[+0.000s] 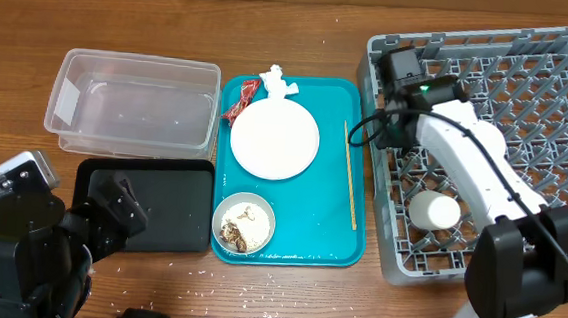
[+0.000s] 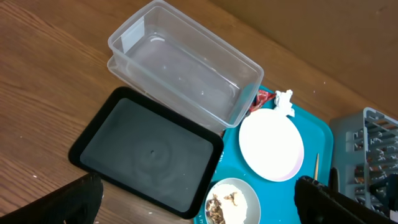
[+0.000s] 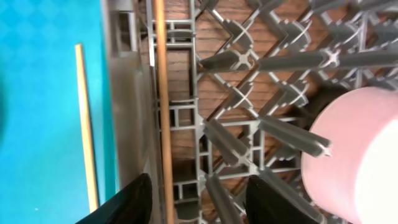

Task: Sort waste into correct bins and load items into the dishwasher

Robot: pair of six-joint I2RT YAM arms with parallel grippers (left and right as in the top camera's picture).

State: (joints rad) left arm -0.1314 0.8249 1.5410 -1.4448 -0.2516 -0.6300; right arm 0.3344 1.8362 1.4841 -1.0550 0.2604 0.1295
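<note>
Over the rack, the right gripper is holding its fingers parted around a chopstick. Rising straight up is probably keeping it from dragging. A pink bowl is sitting beyond one finger, and the second chopstick is lying on the tray beyond the other. The left gripper is gaping empty above the black bin.

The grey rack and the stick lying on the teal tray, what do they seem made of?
The grey rack looks like moulded matte plastic: one uniform grey, lattice base, upright pegs. The stick looks like unfinished wood or bamboo: pale tan, thin, no gloss.
</note>
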